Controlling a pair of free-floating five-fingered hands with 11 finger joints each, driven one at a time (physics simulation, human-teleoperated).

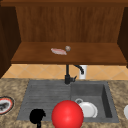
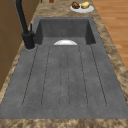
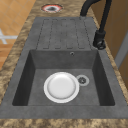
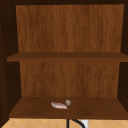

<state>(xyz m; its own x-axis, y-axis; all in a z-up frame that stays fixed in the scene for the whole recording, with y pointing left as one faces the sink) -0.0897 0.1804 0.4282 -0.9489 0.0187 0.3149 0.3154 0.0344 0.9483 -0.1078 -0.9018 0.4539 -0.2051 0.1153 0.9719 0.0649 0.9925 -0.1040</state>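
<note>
Red and round, a ball (image 1: 67,114) is seen low in the front view, at the near edge of the sink (image 1: 45,92), where the ribbed draining board meets the basin. The left hand (image 1: 37,116) is placed just to its left, over the near corner of the draining board, with a narrow gap between the two. Whether the hand is spread or closed cannot be told from its dark outline, and nothing is seen to be held by it.

A white plate (image 3: 61,87) is laid flat on the basin floor, beside the drain (image 3: 82,80). The black tap (image 1: 67,75) is mounted behind the sink, and a white upright strip is seen behind it. On the surface to the left, a red-rimmed dish (image 1: 5,105) is found. On the shelf (image 1: 100,53) above, a pinkish piece (image 1: 58,51) and a small grey lump (image 1: 67,48) are laid close together.

The work is judged to be at an approach stage, with no contact made. For the ball to be touched, a short rightward shift of the hand would be called for.
</note>
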